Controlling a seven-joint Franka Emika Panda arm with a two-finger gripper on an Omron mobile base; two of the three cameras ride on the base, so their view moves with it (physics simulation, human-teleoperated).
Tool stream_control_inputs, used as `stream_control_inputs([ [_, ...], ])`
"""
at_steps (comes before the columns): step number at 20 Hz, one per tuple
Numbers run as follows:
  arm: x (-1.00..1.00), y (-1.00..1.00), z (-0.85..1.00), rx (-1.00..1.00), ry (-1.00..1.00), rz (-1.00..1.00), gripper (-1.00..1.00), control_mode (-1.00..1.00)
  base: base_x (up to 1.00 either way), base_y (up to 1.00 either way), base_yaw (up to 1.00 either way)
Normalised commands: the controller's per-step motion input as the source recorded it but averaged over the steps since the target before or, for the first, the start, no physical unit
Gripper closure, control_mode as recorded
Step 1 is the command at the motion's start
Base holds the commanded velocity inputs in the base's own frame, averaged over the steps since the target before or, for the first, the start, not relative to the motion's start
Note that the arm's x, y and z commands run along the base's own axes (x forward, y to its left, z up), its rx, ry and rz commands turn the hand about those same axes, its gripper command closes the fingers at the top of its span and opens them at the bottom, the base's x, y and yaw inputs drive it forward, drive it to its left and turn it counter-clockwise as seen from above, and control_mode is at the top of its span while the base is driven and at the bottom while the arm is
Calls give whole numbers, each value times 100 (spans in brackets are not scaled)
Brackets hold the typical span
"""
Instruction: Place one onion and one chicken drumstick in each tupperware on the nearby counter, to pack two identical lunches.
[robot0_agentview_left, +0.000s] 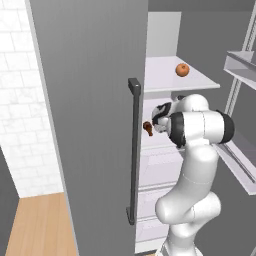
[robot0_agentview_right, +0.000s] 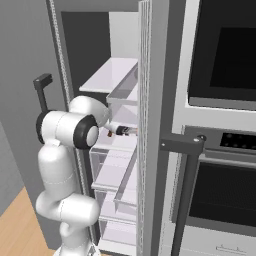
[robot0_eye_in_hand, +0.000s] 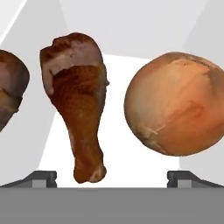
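We're reaching into the open fridge, arm at the middle shelf. Claw spread wide, pinching nothing; fingertips sit low at both sides of the hand view. Between them, a chicken drumstick lies close ahead, thick end away from us, bone stub toward the claw. An onion sits just beside it on the right, apart from it. A second drumstick is at the left edge, cut off by the frame. Left base view: another onion on the upper shelf, well above the hand. Right base view: wall oven beside the fridge.
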Motion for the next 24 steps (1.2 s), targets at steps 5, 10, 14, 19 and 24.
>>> stream_control_inputs([
  [5, 36, 18, -7, 0, 0, 7, -100, -100, 0, 0, 0],
  [10, 56, 0, -24, 0, 0, 0, -100, -100, 0, 0, 0],
  [14, 17, 0, -20, 0, 0, 0, -100, -100, 0, 0, 0],
  [19, -1, 1, -23, 0, 0, 0, -100, -100, 0, 0, 0],
  [24, -11, 2, -20, 0, 0, 0, 100, -100, 0, 0, 0],
])
